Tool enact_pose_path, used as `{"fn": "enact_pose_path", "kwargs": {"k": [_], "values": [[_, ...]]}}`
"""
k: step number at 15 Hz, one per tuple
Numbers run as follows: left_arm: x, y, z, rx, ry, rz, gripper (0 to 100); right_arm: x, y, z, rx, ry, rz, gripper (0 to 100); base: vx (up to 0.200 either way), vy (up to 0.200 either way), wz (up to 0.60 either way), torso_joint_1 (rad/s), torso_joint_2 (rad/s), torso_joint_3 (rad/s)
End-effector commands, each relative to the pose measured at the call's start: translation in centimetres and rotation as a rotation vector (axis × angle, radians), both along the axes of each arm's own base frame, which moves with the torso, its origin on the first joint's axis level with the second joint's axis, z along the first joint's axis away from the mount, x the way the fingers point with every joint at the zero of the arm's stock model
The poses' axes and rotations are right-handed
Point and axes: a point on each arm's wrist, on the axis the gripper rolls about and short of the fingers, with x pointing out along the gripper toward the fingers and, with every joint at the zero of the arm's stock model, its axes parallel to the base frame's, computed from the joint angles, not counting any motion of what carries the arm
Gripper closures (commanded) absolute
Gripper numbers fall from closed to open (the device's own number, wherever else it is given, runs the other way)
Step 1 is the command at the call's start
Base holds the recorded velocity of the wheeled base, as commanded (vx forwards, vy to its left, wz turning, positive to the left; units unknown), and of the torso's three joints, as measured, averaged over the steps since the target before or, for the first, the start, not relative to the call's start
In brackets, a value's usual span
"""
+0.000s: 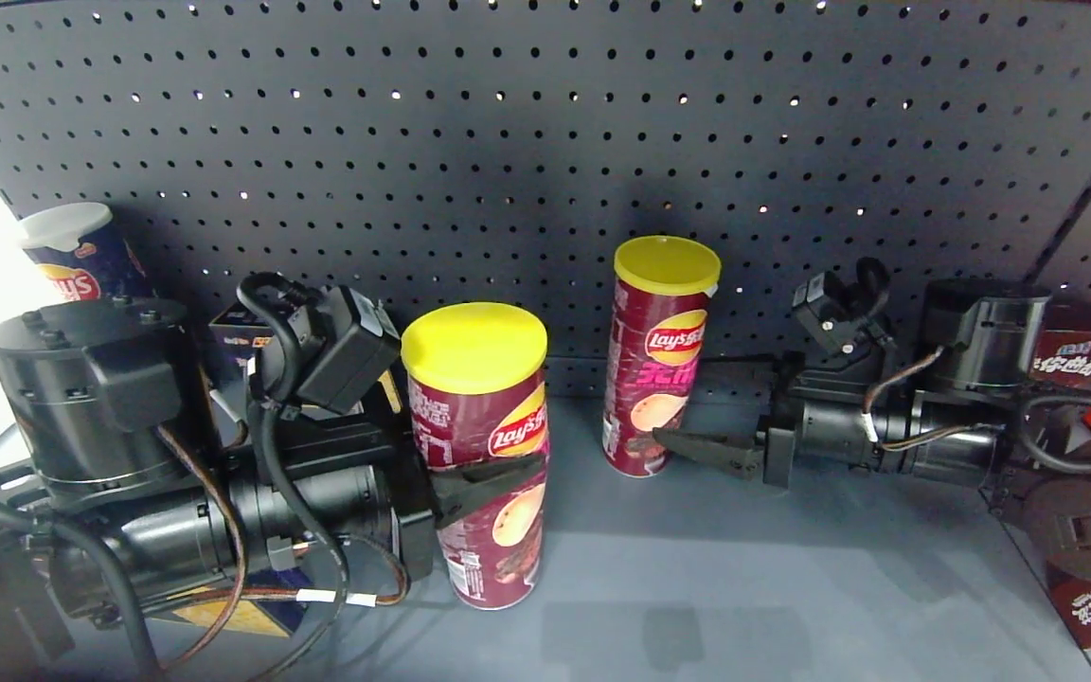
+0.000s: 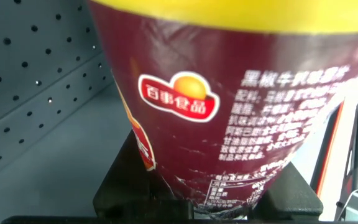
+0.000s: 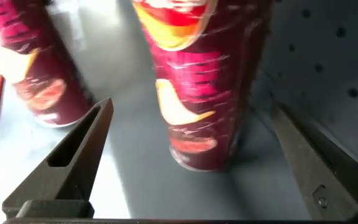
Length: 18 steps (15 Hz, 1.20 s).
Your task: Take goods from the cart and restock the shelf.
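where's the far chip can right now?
Head view: the far chip can stands upright mid-shelf by the pegboard, right of the near can held by the left gripper, open right gripper at its base.

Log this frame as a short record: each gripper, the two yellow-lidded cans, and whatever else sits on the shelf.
left gripper: shut on near maroon can, which is upright
right gripper: open, fingers spread toward base of far maroon can; contact unclear
far maroon can position: upright on shelf, close to pegboard
other goods: blue can at far left; boxes at right
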Motion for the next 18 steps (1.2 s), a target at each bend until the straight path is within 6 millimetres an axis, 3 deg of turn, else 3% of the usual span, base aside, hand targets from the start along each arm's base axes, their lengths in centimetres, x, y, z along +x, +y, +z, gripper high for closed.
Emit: {"fn": "enact_pose_path", "kwargs": {"k": [1,18], "values": [[-0.1,0.0,-0.1,0.001,0.002,0.000,100,0.7,0.4,-1.0,-0.007,0.016,0.004,0,0.000,0.000,0.00,0.000,0.00,0.000],[0.2,-0.1,0.5,-0.011,-0.015,0.003,100,3.9,2.3,-2.8,-0.014,0.037,0.022,0,0.000,0.000,0.00,0.000,0.00,0.000]]}}
